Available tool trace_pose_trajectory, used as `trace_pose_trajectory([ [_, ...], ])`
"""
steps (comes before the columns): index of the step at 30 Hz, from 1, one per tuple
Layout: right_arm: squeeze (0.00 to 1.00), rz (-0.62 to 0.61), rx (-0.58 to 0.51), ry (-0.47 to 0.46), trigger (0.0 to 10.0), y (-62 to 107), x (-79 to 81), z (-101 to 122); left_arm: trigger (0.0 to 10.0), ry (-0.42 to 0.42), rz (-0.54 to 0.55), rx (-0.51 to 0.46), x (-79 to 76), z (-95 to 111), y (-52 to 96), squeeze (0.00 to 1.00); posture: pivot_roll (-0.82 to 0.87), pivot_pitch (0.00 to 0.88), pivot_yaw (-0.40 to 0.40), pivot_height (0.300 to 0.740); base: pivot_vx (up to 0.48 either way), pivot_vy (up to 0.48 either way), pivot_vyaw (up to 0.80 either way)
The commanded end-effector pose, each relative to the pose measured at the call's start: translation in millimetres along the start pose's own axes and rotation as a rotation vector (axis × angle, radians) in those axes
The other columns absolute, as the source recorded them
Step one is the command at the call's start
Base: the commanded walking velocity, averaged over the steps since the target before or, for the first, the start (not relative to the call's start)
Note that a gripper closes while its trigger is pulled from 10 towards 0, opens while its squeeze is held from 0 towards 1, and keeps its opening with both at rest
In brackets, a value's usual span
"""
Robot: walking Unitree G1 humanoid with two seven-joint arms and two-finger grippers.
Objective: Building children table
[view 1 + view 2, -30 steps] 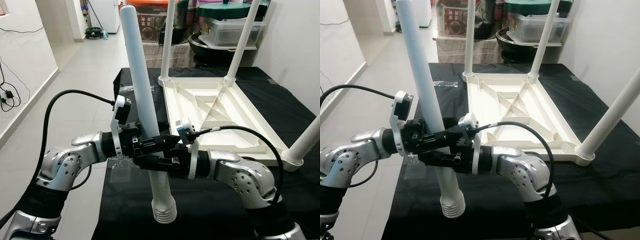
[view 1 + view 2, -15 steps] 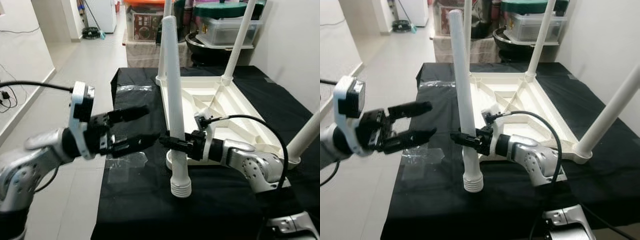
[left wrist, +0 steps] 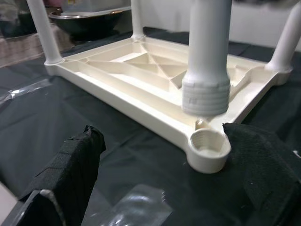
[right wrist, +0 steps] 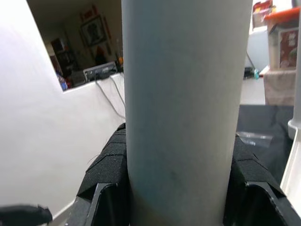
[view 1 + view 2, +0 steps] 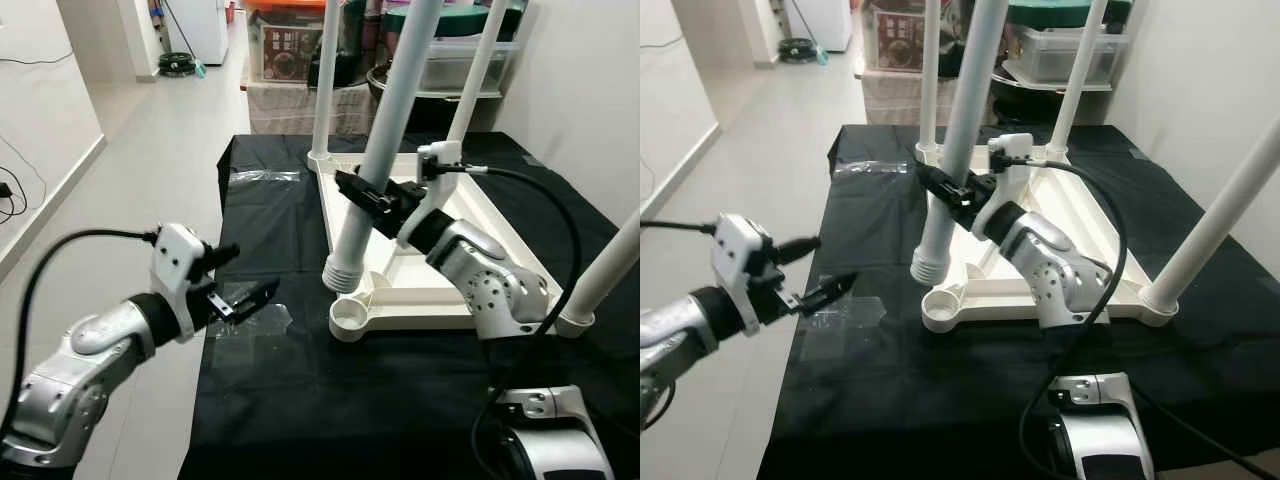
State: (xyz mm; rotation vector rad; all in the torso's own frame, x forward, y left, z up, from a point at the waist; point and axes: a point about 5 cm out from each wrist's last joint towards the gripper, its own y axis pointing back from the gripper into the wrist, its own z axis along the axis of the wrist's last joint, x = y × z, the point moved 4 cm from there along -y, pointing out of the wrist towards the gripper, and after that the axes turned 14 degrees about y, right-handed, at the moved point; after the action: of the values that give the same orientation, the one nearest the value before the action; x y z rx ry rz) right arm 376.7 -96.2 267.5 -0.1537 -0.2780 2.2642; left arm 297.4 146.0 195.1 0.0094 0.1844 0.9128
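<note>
An upturned white children's table top [image 5: 455, 215] lies on the black cloth with three legs [image 5: 325, 75] standing up from its corners. My right gripper [image 5: 378, 200] is shut on a fourth white leg [image 5: 385, 130], holding it nearly upright and tilted. The leg's threaded end [image 5: 340, 276] hangs just above and behind the empty corner socket [image 5: 352, 318]. In the left wrist view the threaded end [image 3: 205, 96] sits right over the socket [image 3: 209, 146]. My left gripper [image 5: 245, 285] is open, low and left of the socket, holding nothing.
A clear plastic wrapper [image 5: 255, 318] lies on the black cloth [image 5: 300, 400] under the left gripper, another [image 5: 262, 176] farther back. Storage boxes and a large pot [image 5: 440, 60] stand behind the table. Tiled floor [image 5: 150, 150] runs along the left.
The right gripper has carried the leg up and to the right, over the empty corner socket. The left gripper has dropped lower and stays open, away from the leg.
</note>
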Motion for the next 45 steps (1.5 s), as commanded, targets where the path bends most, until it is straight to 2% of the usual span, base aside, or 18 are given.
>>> trace_pose_trajectory([
  [1,0.0,0.019,-0.038,-0.005,0.0,-1.8,10.6,6.9,10.0,-0.002,0.027,-0.004,2.0,-3.2,-2.3,0.0,0.09,0.0,-0.06,0.74,0.0,0.0,0.0],
  [3,0.0,0.019,-0.038,-0.005,0.0,-1.8,10.6,6.9,10.0,-0.002,0.027,-0.004,2.0,-3.2,-2.3,0.0,0.09,0.0,-0.06,0.74,0.0,0.0,0.0],
  [5,0.0,0.052,-0.076,-0.042,0.0,-5.8,30.2,9.6,10.0,0.05,-0.031,-0.043,-5.7,3.5,-6.7,0.0,0.09,0.0,-0.054,0.74,0.0,0.0,0.0],
  [6,0.0,0.052,-0.076,-0.042,0.0,-5.8,30.2,9.6,10.0,0.05,-0.031,-0.043,-5.7,3.5,-6.7,0.0,0.09,0.0,-0.054,0.74,0.0,0.0,0.0],
  [7,0.0,0.085,-0.101,-0.074,0.0,-11.9,51.0,8.2,10.0,0.065,-0.129,-0.039,-17.2,2.5,-11.0,0.0,0.08,0.0,-0.044,0.74,0.0,0.0,0.0],
  [8,0.0,0.085,-0.101,-0.074,0.0,-11.9,51.0,8.2,10.0,0.065,-0.129,-0.039,-17.2,2.5,-11.0,0.0,0.08,0.0,-0.044,0.74,0.0,0.0,0.0],
  [10,0.0,0.112,-0.117,-0.085,0.0,-15.3,63.8,9.0,10.0,0.081,-0.165,-0.03,-19.6,-0.3,-14.6,0.0,0.08,0.0,-0.04,0.74,0.0,0.0,0.0],
  [17,0.0,0.139,-0.138,-0.103,0.0,-19.5,76.9,11.8,10.0,0.104,-0.231,0.006,-22.7,-6.3,-19.0,0.0,0.08,0.0,-0.039,0.74,0.0,0.0,0.0],
  [21,0.0,0.179,-0.165,-0.109,0.0,-18.2,86.7,21.2,10.0,0.097,-0.197,0.034,-12.2,-13.4,-21.2,0.0,0.07,0.0,-0.034,0.74,0.0,0.0,0.0],
  [23,0.0,0.214,-0.188,-0.106,0.0,-14.1,91.2,29.4,10.0,0.061,-0.171,0.048,-7.0,-15.9,-21.3,0.0,0.07,0.0,-0.032,0.74,0.0,0.0,0.0],
  [26,0.0,0.252,-0.202,-0.104,0.0,-9.3,96.5,35.0,10.0,0.064,-0.171,0.041,-7.2,-14.8,-22.2,0.0,0.07,0.0,-0.033,0.74,0.0,0.0,0.0],
  [32,0.0,0.365,-0.202,-0.106,0.0,0.7,117.6,37.0,10.0,0.079,-0.202,0.018,-11.8,-10.9,-26.5,0.0,0.06,0.0,-0.035,0.74,0.0,0.0,0.0],
  [39,0.0,0.374,-0.176,-0.1,0.0,0.7,122.5,29.0,10.0,0.069,-0.282,0.006,-23.8,-1.4,-28.6,0.0,0.07,0.0,-0.037,0.74,0.0,0.0,0.0],
  [45,0.0,0.376,-0.135,-0.067,0.0,0.0,125.8,21.4,10.0,0.046,-0.335,0.047,-33.9,-7.2,-30.3,0.0,0.07,0.0,-0.037,0.74,0.0,0.0,0.0],
])
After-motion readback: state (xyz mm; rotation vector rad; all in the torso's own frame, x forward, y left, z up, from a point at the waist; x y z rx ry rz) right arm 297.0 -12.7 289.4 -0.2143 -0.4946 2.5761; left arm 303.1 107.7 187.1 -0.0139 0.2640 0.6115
